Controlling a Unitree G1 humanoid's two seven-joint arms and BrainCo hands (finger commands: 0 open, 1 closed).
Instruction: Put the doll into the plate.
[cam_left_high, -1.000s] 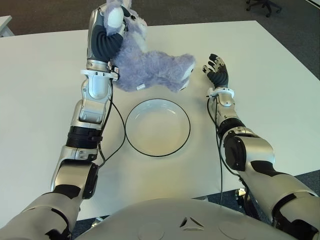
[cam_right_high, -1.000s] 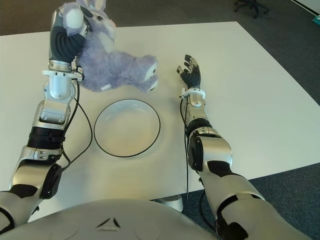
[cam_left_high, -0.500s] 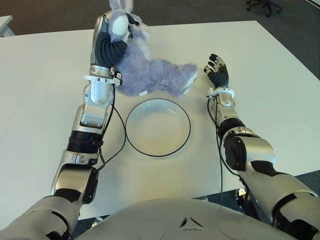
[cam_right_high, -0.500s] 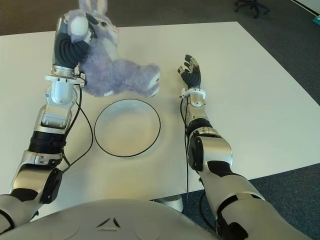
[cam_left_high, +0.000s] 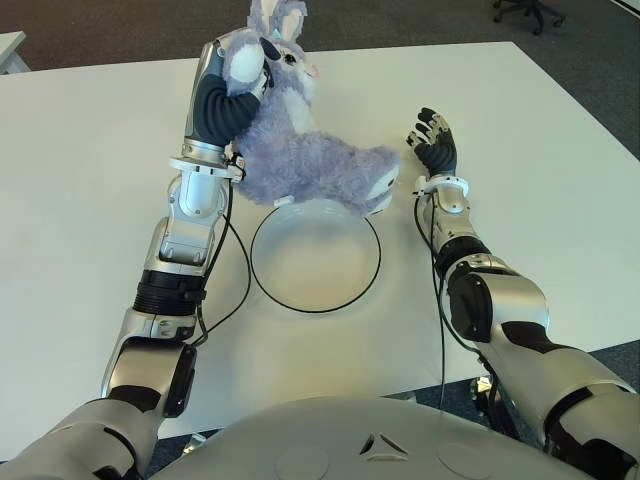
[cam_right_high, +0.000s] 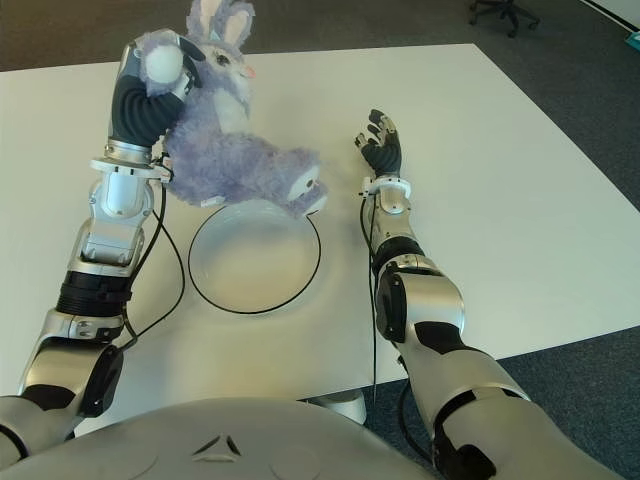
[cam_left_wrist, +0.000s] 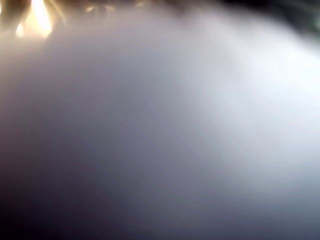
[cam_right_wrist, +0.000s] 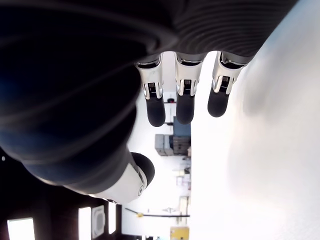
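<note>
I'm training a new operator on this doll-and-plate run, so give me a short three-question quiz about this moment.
1. True or false: the doll lies flat inside the plate.
2. Which hand grips the doll? A) left hand B) right hand C) both
3. Fill in: the right hand's fingers are ____ and hold nothing, on the white table to the plate's right.

Key
1. False: it is held up, with only its foot over the far rim.
2. A
3. open
</note>
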